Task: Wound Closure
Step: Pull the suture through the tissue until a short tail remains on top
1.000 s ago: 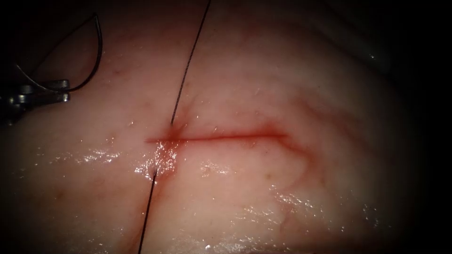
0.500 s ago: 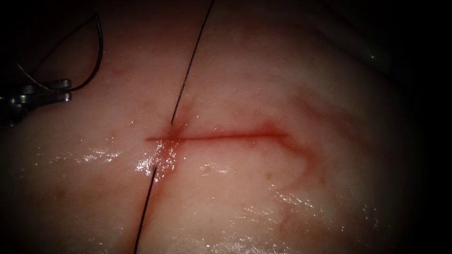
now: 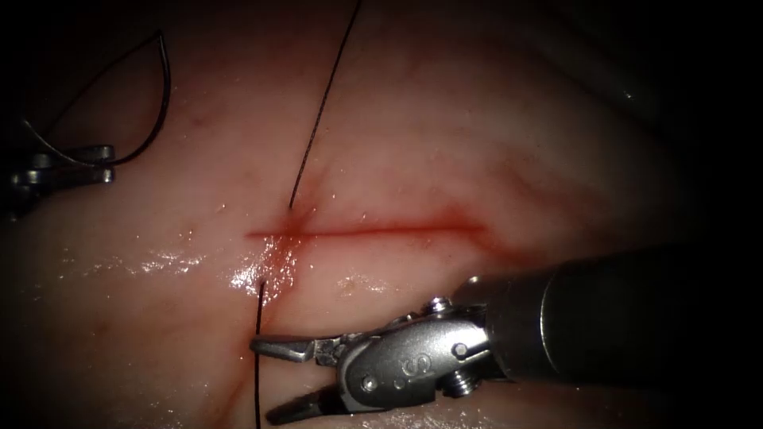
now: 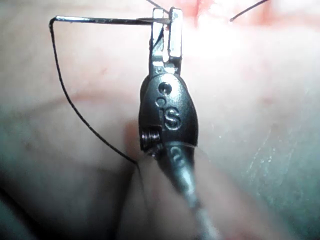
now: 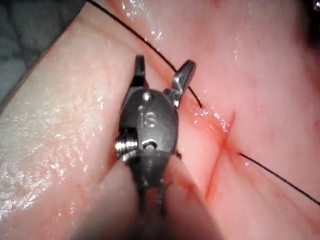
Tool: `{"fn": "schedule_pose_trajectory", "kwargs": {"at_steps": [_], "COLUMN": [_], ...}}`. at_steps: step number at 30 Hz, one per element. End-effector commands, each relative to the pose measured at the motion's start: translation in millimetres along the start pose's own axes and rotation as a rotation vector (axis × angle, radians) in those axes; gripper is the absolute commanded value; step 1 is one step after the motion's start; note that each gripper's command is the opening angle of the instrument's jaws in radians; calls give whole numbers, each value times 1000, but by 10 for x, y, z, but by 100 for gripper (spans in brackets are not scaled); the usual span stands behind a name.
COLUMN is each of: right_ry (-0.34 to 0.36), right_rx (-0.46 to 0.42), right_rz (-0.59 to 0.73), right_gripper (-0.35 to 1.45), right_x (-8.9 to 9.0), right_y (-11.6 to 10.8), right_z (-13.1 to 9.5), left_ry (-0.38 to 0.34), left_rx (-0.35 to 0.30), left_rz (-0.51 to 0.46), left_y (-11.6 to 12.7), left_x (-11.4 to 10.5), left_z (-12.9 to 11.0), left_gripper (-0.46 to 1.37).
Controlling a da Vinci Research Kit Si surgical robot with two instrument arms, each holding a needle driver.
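The right tool (image 3: 270,377) has a dark, matte shaft (image 3: 620,314) ending in a silver collar and a grey metal wrist stamped "S", with a round pivot pin and a threaded screw head. Its fingers (image 3: 278,347) are slim and tapered. The left tool (image 4: 169,30) has the same grey, S-marked wrist and screw, with flat, blunt silver fingers (image 4: 175,37).

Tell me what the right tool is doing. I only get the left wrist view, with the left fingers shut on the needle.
Observer: In the endoscope view the right tool has its fingers open and holds nothing. The thread passes by their tips, below the cut.
Operator: Is the needle clear of the tissue?
Observer: Yes. The left tool holds the needle out of the tissue, far left of the cut.
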Motion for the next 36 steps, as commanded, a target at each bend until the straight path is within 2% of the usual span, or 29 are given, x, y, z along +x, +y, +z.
{"fn": "schedule_pose_trajectory", "kwargs": {"at_steps": [1,7,10,15,18,20,22,24,29,32,36], "right_ry": [-6,-28,-23,-25,-24,-12,-4,-44,-30,-40,-41], "right_rx": [-6,-32,-60,-78,-81,-75,2,25,30,80,137], "right_rz": [-7,-9,-15,-20,-14,-17,-19,-14,-8,-16,-29], "right_gripper": [122,120,125,127,122,95,-35,-35,-35,-35,-35], "right_x": [-8,-40,-56,-80,-86,-88,-87,-84,-70,-53,-20], "right_y": [5,25,32,31,29,28,27,30,18,-5,-42], "right_z": [2,14,21,37,44,45,41,36,24,19,13], "left_ry": [-2,0,1,1,1,1,1,1,1,1,1], "left_rx": [-1,-2,-3,-5,-5,-5,-5,-5,-5,-5,-5], "left_rz": [0,0,0,-6,-6,-12,-12,-12,-12,-18,-18], "left_y": [0,0,0,1,1,0,0,0,0,0,0], "left_x": [-2,-3,-3,-3,-3,-3,-3,-3,-3,-4,-3], "left_z": [2,6,5,3,3,3,3,3,3,4,3], "left_gripper": [-35,-35,-35,-35,-35,-35,-35,-35,-35,-35,-35]}}
